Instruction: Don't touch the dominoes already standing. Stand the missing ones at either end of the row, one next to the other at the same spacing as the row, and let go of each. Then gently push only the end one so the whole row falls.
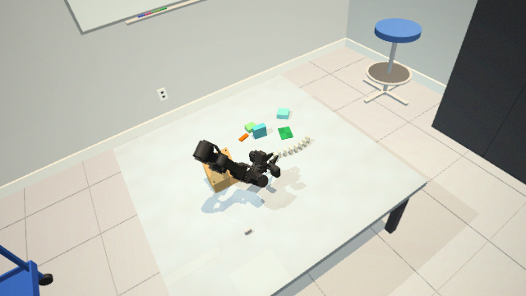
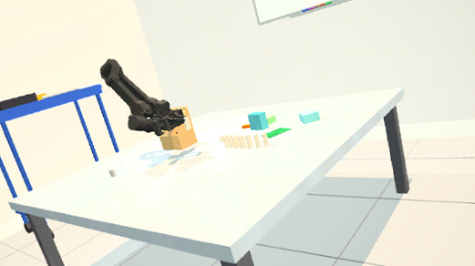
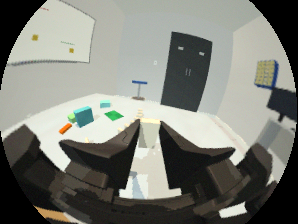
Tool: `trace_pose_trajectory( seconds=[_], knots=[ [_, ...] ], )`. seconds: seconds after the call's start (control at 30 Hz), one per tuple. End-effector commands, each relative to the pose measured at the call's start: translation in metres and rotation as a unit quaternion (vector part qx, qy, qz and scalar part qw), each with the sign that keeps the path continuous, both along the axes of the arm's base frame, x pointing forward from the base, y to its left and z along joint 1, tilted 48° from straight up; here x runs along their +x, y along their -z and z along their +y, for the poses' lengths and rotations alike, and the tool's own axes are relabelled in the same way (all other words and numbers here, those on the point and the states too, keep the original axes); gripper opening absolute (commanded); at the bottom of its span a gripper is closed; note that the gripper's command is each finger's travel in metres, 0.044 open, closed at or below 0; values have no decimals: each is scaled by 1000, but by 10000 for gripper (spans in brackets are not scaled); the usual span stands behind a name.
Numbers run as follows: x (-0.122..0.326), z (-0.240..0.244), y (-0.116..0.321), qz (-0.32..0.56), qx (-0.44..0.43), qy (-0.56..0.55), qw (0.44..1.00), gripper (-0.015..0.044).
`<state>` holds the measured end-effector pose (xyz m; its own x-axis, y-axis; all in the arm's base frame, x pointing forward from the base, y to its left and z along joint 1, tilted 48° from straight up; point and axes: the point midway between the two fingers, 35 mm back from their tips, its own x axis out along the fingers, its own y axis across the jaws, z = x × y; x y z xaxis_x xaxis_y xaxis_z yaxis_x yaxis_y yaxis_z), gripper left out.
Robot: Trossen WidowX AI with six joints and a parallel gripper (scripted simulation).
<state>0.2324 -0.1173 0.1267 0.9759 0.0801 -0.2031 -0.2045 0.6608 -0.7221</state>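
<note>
Several cream dominoes stand in a curved row (image 1: pixel 291 150) (image 2: pixel 242 141); its near end is partly hidden by the arm in the top view. My gripper (image 3: pixel 149 121) is shut on a cream domino (image 3: pixel 149 135) (image 2: pixel 187 122), held upright between the fingertips. In the exterior view the held domino is above the table, to the left of the row and apart from it. A small pale piece (image 3: pixel 87 140) shows beyond the left finger in the wrist view; I cannot tell whether it stands.
A teal block (image 1: pixel 259 131) (image 2: pixel 257 121), a light green block (image 1: pixel 250 127), an orange piece (image 1: pixel 243 137), a flat green square (image 1: pixel 285 132) and a light turquoise block (image 1: pixel 283 113) lie beside the row. A small greyish block (image 1: pixel 247 231) (image 2: pixel 112 172) lies apart. The arm stands on a wooden base (image 1: pixel 222 181).
</note>
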Motion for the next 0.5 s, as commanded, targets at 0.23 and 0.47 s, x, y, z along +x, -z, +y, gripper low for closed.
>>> trace_pose_trajectory(
  seconds=[0.23,0.47],
  knots=[
    [2,-18,11,5,1,-1,1000,107],
    [3,-30,20,7,1,-1,1000,107]
  ],
)
